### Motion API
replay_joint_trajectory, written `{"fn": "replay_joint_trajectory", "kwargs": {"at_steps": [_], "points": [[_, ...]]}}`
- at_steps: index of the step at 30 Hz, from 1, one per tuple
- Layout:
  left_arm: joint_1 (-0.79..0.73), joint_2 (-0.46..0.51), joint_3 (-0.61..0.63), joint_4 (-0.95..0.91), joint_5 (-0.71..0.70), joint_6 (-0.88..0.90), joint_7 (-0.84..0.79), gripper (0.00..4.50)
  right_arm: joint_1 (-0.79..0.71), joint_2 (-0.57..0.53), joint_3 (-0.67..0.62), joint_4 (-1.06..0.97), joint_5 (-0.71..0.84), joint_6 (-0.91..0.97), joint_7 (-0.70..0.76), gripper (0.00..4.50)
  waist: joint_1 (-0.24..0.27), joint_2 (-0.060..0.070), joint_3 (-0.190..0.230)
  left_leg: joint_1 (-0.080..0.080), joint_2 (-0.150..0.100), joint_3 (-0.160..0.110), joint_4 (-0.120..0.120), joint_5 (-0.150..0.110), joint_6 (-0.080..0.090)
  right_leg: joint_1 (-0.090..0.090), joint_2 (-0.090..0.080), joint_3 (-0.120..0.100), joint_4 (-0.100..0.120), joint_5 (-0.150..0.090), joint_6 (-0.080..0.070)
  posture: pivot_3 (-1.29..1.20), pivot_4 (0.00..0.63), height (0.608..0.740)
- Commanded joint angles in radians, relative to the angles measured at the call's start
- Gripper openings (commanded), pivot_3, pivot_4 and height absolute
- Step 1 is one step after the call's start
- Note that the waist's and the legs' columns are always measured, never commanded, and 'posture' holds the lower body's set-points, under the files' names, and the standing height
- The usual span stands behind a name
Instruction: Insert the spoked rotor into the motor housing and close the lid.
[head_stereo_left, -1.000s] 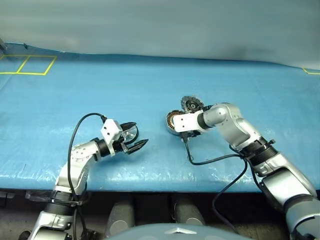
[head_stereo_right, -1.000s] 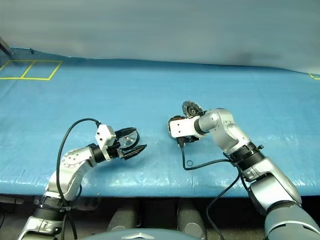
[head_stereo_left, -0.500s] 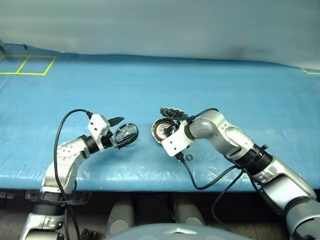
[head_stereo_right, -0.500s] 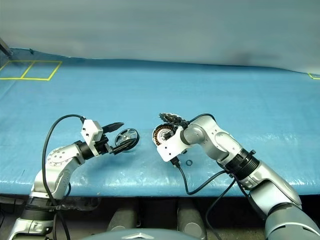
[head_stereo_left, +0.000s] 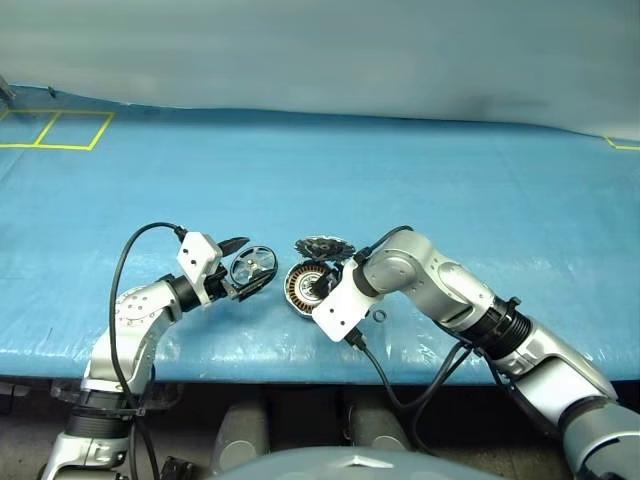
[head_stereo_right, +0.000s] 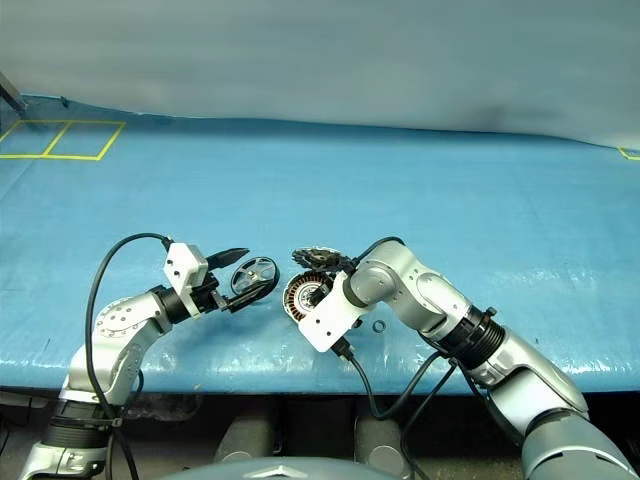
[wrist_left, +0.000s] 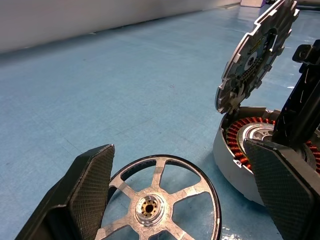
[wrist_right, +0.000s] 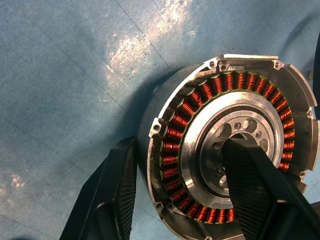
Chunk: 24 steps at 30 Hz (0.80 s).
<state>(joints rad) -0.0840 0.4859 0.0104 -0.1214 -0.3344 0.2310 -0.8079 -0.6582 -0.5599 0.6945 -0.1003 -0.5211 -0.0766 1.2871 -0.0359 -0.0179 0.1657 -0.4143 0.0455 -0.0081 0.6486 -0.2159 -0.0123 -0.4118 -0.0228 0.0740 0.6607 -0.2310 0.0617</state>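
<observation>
On the left, the left gripper (head_stereo_left: 250, 272) holds the spoked rotor (head_stereo_left: 253, 267) between its two black fingers (wrist_left: 90, 185), spread as wide as the wheel's rim; the rotor is lifted off the blue surface (head_stereo_left: 300, 170) and stands tilted, its spokes and central hub facing out toward the middle of the scene. From the left wrist, the rotor sits between the textured pads, one pad against its rim, with the housing and raised lid just beyond. Just beside the rotor, to its right, is the motor housing (head_stereo_left: 303, 287), its ring of copper-brown windings open to view. The lid (head_stereo_left: 320, 246) stands up from the housing's far rim, hinged open, its toothed dark face showing. The right gripper (wrist_right: 177, 192) is partly open around the housing's wall: one finger lies outside the cup against the wall, the other reaches down inside, past the windings, onto the central metal ring. A tiny dark ring (head_stereo_left: 379, 316) lies on the surface just to the right of that arm's white wrist block. Far off at the surface's left corner, yellow tape lines (head_stereo_left: 55, 130) mark out squares.
</observation>
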Motion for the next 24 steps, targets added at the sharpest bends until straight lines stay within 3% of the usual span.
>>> {"fn": "replay_joint_trajectory", "kwargs": {"at_steps": [1,6,16,21,24], "points": [[-0.007,-0.002,0.0,-0.048,-0.014,-0.003,-0.001,4.5,0.013,0.004,0.0,0.006,0.004,-0.004,-0.001,2.97,0.0,0.0,0.0,0.0,0.0,0.0,0.0,0.0,0.0,0.0,0.0,0.0,0.0,0.0,0.0,0.0,0.15,0.74],[-0.011,-0.001,-0.003,-0.048,-0.013,0.001,-0.004,4.5,0.026,0.004,-0.029,-0.019,0.013,0.008,-0.021,4.45,0.0,0.0,0.0,0.001,0.0,0.0,0.0,0.0,0.0,0.001,0.0,0.0,0.0,0.0,0.0,0.0,0.15,0.74],[-0.043,-0.017,-0.039,-0.018,-0.016,0.005,-0.03,4.5,0.113,-0.067,-0.202,-0.264,0.167,0.2,0.011,4.45,0.007,0.0,0.0,0.0,0.0,0.0,0.001,0.0,0.0,0.0,0.0,0.0,0.0,-0.001,0.002,0.0,0.15,0.74],[-0.064,-0.025,-0.058,-0.004,-0.029,0.01,-0.067,4.5,0.229,-0.054,-0.355,-0.382,0.218,0.374,-0.11,4.45,0.011,0.0,0.0,0.0,0.0,-0.001,0.001,0.0,0.0,0.0,0.0,0.0,0.001,-0.002,0.003,0.0,0.15,0.74],[-0.07,-0.018,-0.074,0.001,-0.035,0.02,-0.101,4.5,0.402,-0.028,-0.521,-0.463,0.252,0.505,-0.229,4.45,0.017,-0.002,-0.001,-0.001,-0.001,-0.001,0.0,0.0,0.0,0.0,0.0,-0.001,0.0,-0.002,0.003,0.0,0.15,0.74]]}}
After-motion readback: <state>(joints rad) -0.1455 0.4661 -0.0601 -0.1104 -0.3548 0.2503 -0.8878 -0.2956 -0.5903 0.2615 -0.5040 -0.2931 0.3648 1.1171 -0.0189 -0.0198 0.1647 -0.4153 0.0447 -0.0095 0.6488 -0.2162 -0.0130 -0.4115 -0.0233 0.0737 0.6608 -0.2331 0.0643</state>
